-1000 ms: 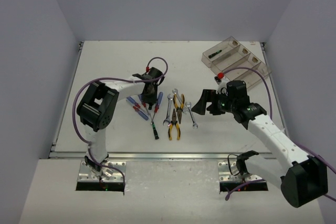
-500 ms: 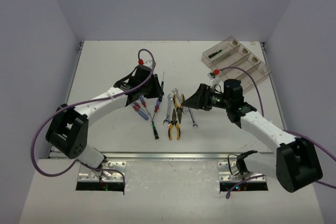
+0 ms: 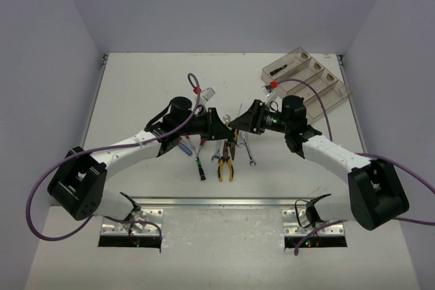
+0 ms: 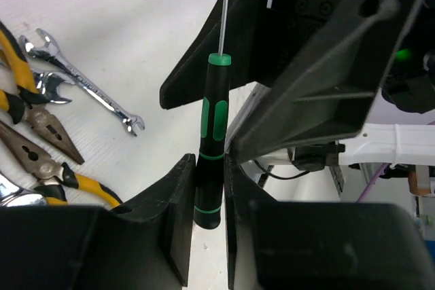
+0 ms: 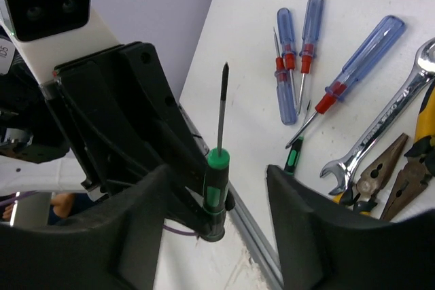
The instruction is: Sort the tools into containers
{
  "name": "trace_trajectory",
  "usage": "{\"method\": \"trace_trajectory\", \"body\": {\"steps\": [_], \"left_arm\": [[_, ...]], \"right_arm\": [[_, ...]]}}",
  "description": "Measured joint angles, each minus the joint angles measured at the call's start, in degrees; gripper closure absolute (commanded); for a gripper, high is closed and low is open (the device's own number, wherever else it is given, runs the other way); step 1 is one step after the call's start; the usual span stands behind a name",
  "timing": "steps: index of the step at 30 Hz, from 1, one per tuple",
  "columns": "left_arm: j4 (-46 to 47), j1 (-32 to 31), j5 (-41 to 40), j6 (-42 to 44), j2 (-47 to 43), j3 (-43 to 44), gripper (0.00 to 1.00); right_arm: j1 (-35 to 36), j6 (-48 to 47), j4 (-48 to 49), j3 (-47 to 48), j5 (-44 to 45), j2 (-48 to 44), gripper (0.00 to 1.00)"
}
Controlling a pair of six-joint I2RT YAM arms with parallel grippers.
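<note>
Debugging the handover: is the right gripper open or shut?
Open. The right gripper shows fingers well apart, clear of the black-and-green screwdriver, whose handle the left gripper clamps.

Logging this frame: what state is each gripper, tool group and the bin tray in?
left gripper: shut on the black-and-green screwdriver
right gripper: open, fingers either side of it, apart
black-and-green screwdriver: held off the table by its handle
blue-and-red screwdrivers: lying on the table
pliers: lying on the table
wrenches: lying on the table
tray: one green-marked tool inside, at one end

wrench (image 4: 81, 83) stamping too blurred, nothing legible
</note>
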Motion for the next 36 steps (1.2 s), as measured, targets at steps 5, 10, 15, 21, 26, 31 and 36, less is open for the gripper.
{"method": "trace_trajectory", "body": {"steps": [5,10,15,21,26,31,36], "left_arm": [[2.7,-0.1,1.7,-1.2,-0.1,-0.2,0.99],[3.2,-0.1,1.3,-1.4,-0.1,-0.8,0.25],[-3.8,-0.1,-5.2,0.8,0.1,3.1,0.00],[-21.2,-0.3,-26.9,3.8,-2.0,10.6,0.00],[-35.0,-0.3,-39.8,5.2,-12.3,9.1,0.00],[-40.6,-0.3,-46.7,6.5,-19.3,8.3,0.00],[-42.9,-0.3,-49.7,6.5,-20.4,4.7,0.00]], "right_arm": [[0.0,-0.2,0.2,0.5,1.1,0.1,0.83],[0.4,0.5,1.5,0.5,1.0,0.2,1.00],[-0.4,0.3,-0.2,2.4,1.5,2.9,1.00],[-9.6,-1.6,-17.0,17.6,8.7,11.7,1.00],[-18.2,-2.9,-30.0,41.4,22.2,25.3,1.00],[-23.1,-4.3,-39.2,70.9,32.1,44.6,1.00],[-25.6,-6.8,-43.9,91.3,36.8,62.6,1.00]]}}
